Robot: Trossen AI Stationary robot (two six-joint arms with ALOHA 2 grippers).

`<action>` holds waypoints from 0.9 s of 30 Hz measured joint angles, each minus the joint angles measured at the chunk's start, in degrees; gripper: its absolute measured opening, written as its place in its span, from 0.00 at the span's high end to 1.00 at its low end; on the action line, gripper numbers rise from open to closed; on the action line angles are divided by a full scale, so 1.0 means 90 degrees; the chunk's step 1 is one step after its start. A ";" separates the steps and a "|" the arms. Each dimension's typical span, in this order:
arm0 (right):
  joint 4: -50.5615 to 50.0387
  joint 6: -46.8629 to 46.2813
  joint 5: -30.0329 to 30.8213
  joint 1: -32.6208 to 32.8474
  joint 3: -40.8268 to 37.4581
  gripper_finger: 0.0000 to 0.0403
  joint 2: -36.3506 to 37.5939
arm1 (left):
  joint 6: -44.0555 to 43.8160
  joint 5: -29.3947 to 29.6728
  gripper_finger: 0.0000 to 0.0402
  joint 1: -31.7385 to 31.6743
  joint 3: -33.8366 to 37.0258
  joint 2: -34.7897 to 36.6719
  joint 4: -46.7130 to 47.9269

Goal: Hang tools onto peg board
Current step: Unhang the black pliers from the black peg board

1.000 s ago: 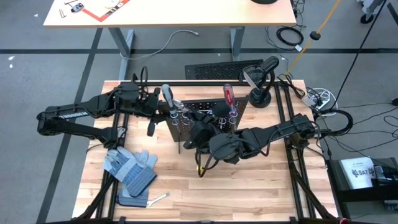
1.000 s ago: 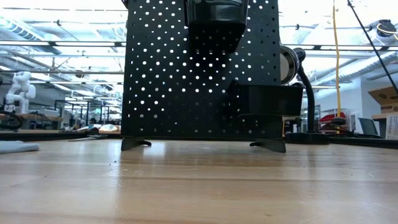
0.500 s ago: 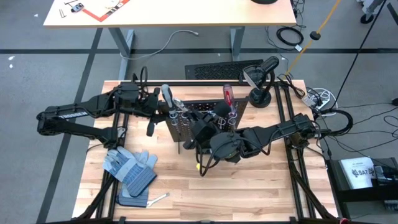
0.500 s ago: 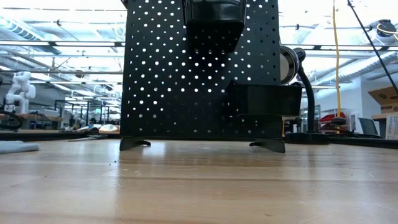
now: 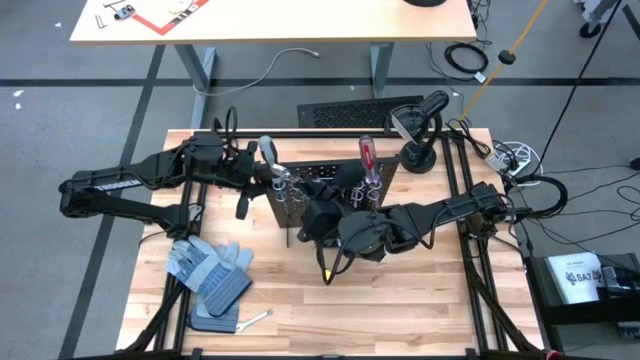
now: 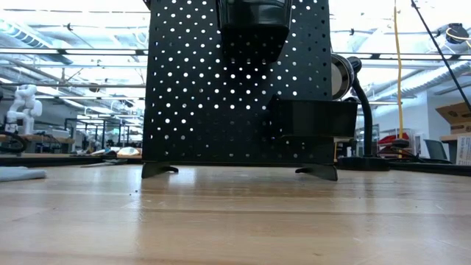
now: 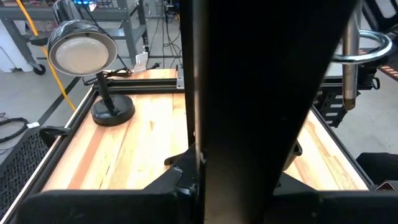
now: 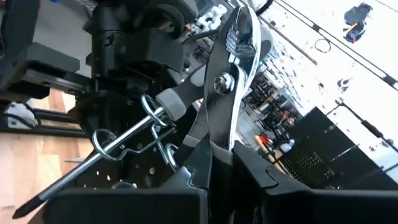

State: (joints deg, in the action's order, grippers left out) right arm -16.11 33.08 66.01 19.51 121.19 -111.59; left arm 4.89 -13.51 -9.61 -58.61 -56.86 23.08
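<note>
- Pliers point(image 8: 230, 93) are sitting clenched in my right gripper point(image 8: 211, 180), silver jaws pointing up, just beside the peg board's point(image 6: 235, 88) silver rings point(image 8: 124, 140).
- Peg board is standing upright mid-counter point(image 5: 400, 300), toward the far side, and my right arm is reaching in over it from the right.
- Red-handled screwdriver point(image 5: 366, 155) is hanging at the board's right, the grey-handled screwdriver point(image 5: 268, 152) at its left.
- I am holding my left gripper point(image 5: 243, 205) at the board's left edge, fingers nearly closed; I cannot tell whether it is grasping anything.
- Work gloves point(image 5: 208, 272) and a silver wrench point(image 5: 250, 320) are lying near-left on the counter.
- Desk lamp point(image 7: 84, 53) is standing at the far right.
</note>
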 joint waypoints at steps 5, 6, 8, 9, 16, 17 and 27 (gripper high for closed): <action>0.0322 -0.0032 0.0133 0.0005 -0.0007 0.94 -0.0008 | -0.0001 0.0002 0.84 0.0000 0.0000 0.0000 0.0016; 0.0348 -0.0064 0.0175 0.0005 -0.0012 0.94 -0.0015 | 0.0000 -0.0001 0.84 0.0000 0.0000 0.0000 0.0014; 0.0397 -0.0070 0.0133 0.0005 -0.0015 0.94 -0.0015 | 0.0001 -0.0001 0.84 0.0000 0.0000 0.0000 0.0016; 0.0506 -0.0075 0.0183 0.0005 -0.0015 0.94 -0.0015 | 0.0002 -0.0001 0.84 0.0000 0.0000 0.0000 0.0016; 0.0490 -0.0233 0.0138 0.0007 -0.0015 0.94 -0.0010 | 0.0002 0.0002 0.84 0.0000 0.0000 0.0000 0.0017; 0.0587 -0.0248 0.0194 0.0007 -0.0015 0.94 -0.0010 | 0.0002 0.0002 0.84 0.0000 0.0000 0.0000 0.0018; 0.0712 -0.0406 0.0384 0.0000 -0.0015 0.94 -0.0012 | -0.0002 0.0008 0.84 0.0000 0.0000 -0.0002 0.0002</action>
State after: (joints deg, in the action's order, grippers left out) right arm -9.70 29.43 69.47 19.51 121.05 -111.70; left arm 4.86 -13.44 -9.61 -58.61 -56.88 23.10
